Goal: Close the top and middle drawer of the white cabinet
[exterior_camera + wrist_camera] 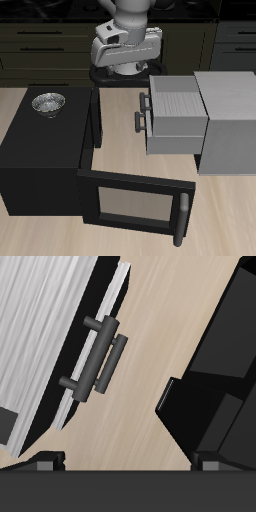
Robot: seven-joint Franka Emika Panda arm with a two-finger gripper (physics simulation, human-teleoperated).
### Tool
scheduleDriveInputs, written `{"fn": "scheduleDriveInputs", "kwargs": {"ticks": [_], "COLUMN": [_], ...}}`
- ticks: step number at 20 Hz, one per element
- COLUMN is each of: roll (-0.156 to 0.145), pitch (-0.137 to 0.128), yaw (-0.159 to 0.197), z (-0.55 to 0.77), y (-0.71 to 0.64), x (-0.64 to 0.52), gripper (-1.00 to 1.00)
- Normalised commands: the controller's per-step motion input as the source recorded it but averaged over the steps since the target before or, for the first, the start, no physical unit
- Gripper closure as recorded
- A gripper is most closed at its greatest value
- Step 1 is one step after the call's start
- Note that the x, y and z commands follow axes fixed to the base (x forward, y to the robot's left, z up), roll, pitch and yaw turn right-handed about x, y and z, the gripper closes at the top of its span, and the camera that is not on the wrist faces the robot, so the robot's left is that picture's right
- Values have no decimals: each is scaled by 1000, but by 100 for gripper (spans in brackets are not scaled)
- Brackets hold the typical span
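Top drawer (172, 98) and middle drawer (176, 128) both pulled out of the white cabinet (232, 120) toward the tabletop's (120, 140) middle, grey handles (97, 358) stacked, gripper (125, 68) hovering behind them, jaws' spread impossible to tell, black box (45, 150) alongside, door (135, 203) swung open

The cabinet (228, 120) is pale grey-white, and its two drawers (175, 115) have the same pale colour, with fine grey lines on their upper side. Their handles (97, 359) are dark grey. The box (45, 150) is black; its door (135, 203) is black also, with a grey window and a dark handle. On the box stands a shiny silver bowl (47, 102). The table (120, 135) has a light wood pattern, beige with pale stripes. The wall cabinets (45, 45) are dark olive-black. The arm (127, 40) is white and grey.
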Motion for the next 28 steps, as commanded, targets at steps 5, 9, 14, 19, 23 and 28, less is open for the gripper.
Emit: {"fn": "scheduleDriveInputs", "kwargs": {"ticks": [5,9,14,19,23,28], "roll": [-10,-30,-10,-10,-22,-26], "pitch": [33,-3,12,-15,-22,-33], "yaw": [132,54,168,129,256,158], "z": [23,-24,-93,21,-121,-98], "y": [-81,-47,56,27,41,-28], "x": [113,62,62,32,142,156], "gripper": [-100,-100,-100,-100,-100,-100]}}
